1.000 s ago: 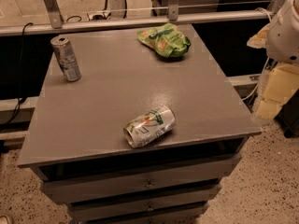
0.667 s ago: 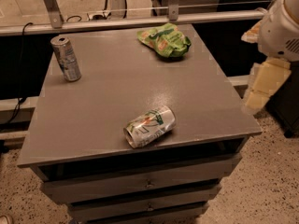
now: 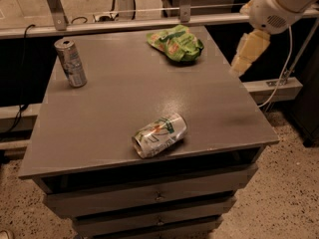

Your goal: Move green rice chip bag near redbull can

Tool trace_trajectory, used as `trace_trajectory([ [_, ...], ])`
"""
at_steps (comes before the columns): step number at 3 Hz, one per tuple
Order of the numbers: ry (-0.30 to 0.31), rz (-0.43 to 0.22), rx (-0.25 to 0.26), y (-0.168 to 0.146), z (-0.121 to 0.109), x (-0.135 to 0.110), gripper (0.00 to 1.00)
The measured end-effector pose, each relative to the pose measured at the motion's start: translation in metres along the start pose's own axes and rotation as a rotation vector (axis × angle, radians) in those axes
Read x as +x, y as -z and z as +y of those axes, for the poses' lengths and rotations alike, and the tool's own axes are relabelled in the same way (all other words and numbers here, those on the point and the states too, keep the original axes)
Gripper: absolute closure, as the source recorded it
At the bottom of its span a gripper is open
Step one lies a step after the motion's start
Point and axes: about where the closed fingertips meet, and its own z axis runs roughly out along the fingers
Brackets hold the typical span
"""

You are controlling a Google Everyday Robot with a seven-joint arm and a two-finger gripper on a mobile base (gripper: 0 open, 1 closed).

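I see the tool (image 3: 247,54) hanging just off the bench's (image 3: 114,113) right edge, and I cannot tell its state; the green rice chip bag (image 3: 177,44) lies at the bench's far right, the redbull can (image 3: 71,62) upright at its far left

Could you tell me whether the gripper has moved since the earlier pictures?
Yes. The gripper has moved left and up in the view, along the right edge of the table, toward the green rice chip bag.
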Motion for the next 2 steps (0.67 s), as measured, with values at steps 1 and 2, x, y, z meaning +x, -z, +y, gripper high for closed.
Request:
trace_trajectory([
  [1, -0.015, -0.067, 0.043, -0.035, -0.054, -0.015, 0.00],
  [2, -0.101, -0.160, 0.063, -0.073, -0.098, -0.025, 0.00],
])
